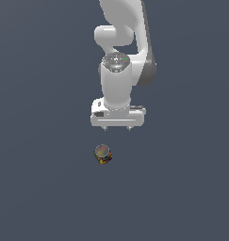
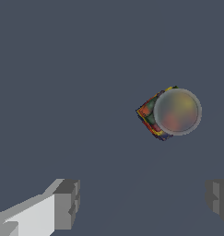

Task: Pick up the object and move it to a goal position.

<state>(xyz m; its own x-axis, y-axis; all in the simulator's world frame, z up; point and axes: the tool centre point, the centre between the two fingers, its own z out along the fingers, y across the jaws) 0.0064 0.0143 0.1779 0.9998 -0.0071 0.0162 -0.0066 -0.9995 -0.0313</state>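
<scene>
While your arm (image 1: pixel 120 56) hung over the dark floor (image 1: pixel 40 188), the gripper (image 1: pixel 118 128) pointed down with its jaws spread wide and nothing between them. The object (image 1: pixel 102 154) sat upright on the floor, near the gripper but apart from it, slightly toward the exterior view's left of the gripper's centre. In the wrist view you saw its grey-tan round top and speckled side (image 2: pixel 173 112) clear of both fingers (image 2: pixel 67 203), outside the gap between them.
</scene>
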